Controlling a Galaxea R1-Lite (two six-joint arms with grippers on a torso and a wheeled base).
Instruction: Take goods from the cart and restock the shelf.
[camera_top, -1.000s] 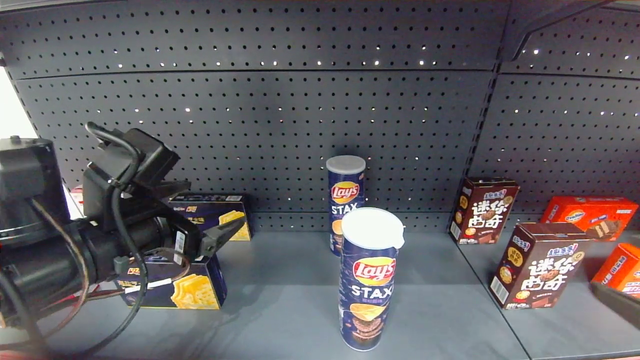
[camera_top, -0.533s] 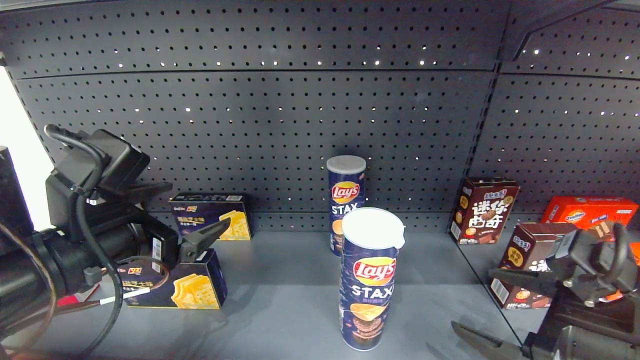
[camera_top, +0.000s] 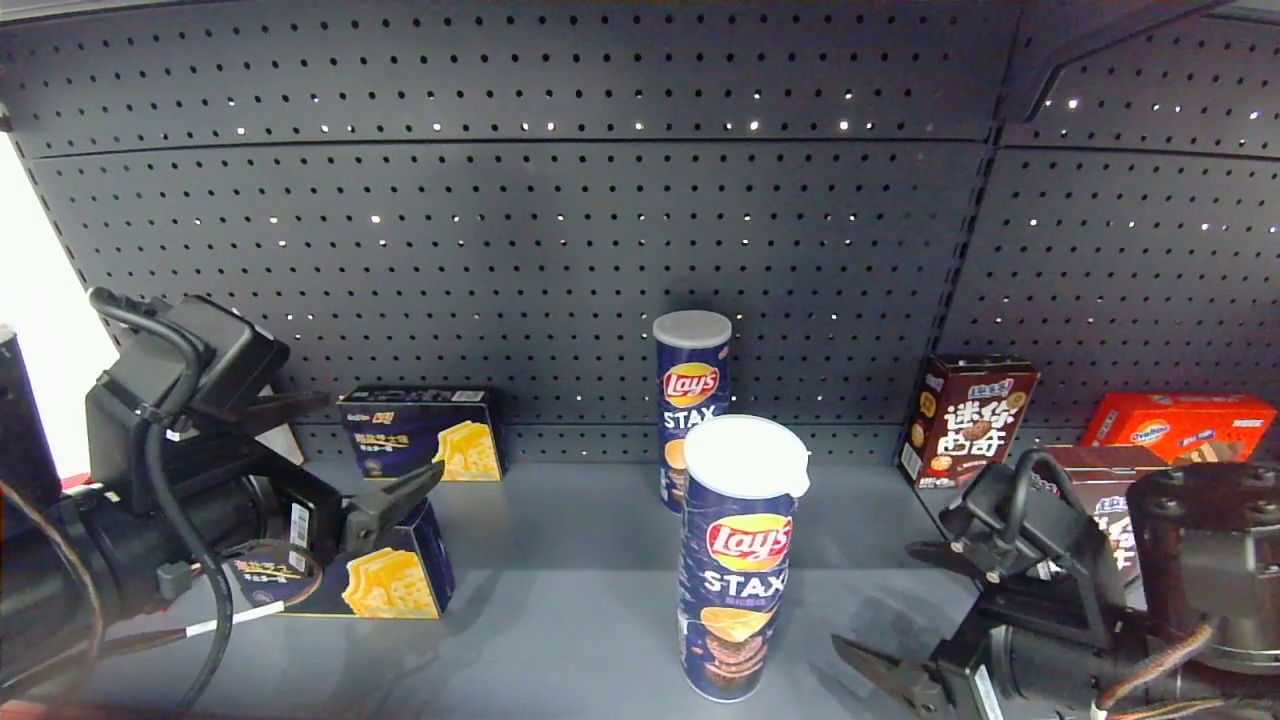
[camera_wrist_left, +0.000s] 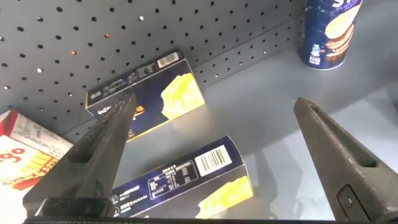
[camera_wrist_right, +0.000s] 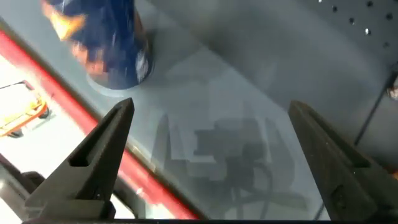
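Two tall blue chip cans stand mid-shelf, the front can ahead of the back can. At the left, my left gripper is open and empty, hovering just above the near dark-blue cracker box; a second cracker box stands by the pegboard. In the left wrist view the left gripper spans both boxes. My right gripper is open and empty at the lower right, a short way from the front can. The right wrist view has that gripper over bare shelf beside the can.
Brown snack boxes and orange boxes fill the right bay behind the right arm. A red-and-white package lies left of the cracker boxes. The grey shelf has a red front edge. The pegboard wall closes the back.
The right arm has come down from the right and moved left toward the front can. The left gripper has drawn back to the left, still open.
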